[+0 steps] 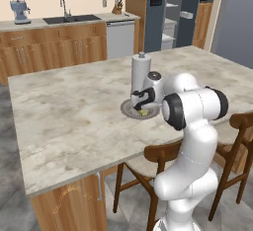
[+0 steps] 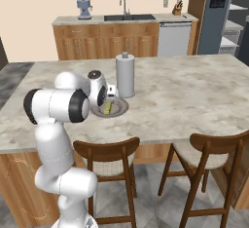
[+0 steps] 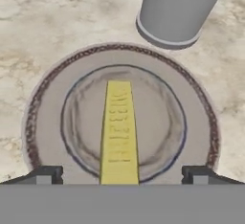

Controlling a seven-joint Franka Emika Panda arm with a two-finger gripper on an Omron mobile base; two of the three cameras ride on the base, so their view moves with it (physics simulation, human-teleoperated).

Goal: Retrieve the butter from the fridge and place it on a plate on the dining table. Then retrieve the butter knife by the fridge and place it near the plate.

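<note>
A: Where is the butter (image 3: 118,132) just now?

B: Lying flat in the well of the plate (image 3: 48,122), a yellow stick running from the middle of the dish toward its near rim. From the left base view a bit of it (image 1: 143,112) shows under the hand, on the plate (image 1: 129,110) there.

A: And the plate itself?

B: On the dining table (image 1: 69,111), toward the near edge, just beside the grey paper-towel roll (image 1: 141,72), which stands upright at its far side. In the hand view the roll's base (image 3: 174,12) sits just past the plate's far rim.

A: What of the pincer (image 3: 119,175)?

B: Spread wide. Its two dark finger tips (image 3: 45,175) stand well apart, one to each side of the butter's near end, touching nothing that I can see. It hangs low over the plate; from the right base view the hand (image 2: 108,98) covers part of the dish (image 2: 120,108).

A: The fridge (image 1: 157,13)?

B: At the far wall, right of the grey dishwasher (image 1: 120,38). One door stands open, the shelves (image 1: 174,15) showing. I cannot make out the butter knife.
</note>
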